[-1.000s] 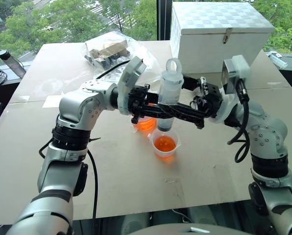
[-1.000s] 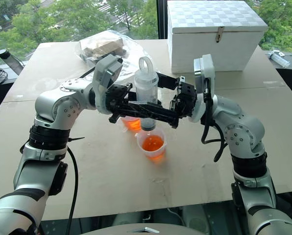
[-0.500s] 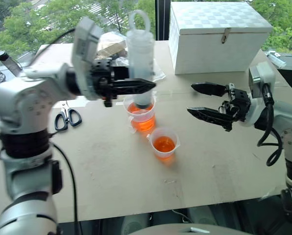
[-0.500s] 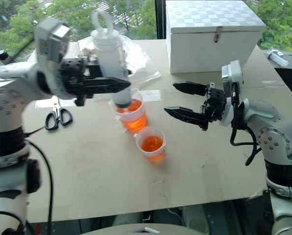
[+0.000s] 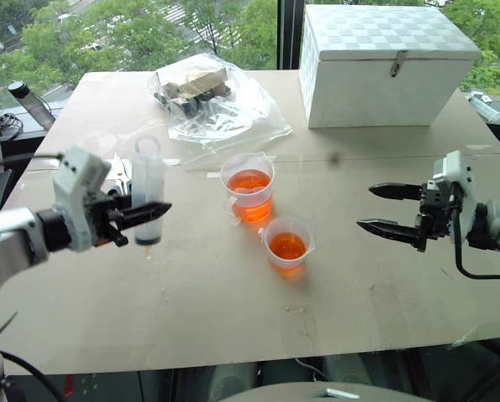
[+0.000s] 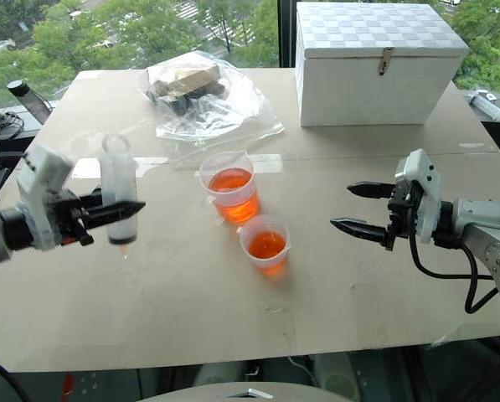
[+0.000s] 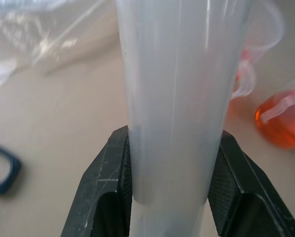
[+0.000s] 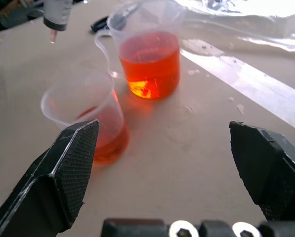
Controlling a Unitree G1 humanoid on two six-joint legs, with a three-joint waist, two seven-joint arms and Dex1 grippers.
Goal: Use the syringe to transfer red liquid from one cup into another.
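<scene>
Since the earlier frames, we have swung the syringe [image 5: 147, 194] away from the cups toward 9 o'clock, and our right gripper [image 5: 389, 209] has withdrawn toward 3 o'clock. Our left gripper [image 5: 139, 214] holds the barrel upright, its fingers [image 7: 105, 190] clenched on it with the tip down, probably to limit dripping over the worktop [image 5: 233, 310]. The right fingers [image 8: 63, 173] stand released and empty. The taller cup [image 5: 249, 186] and the shorter cup [image 5: 286, 244] both hold red liquid [image 5: 286, 246], touching or nearly so at centre. We judge the transfer complete and the syringe bound for set-down.
</scene>
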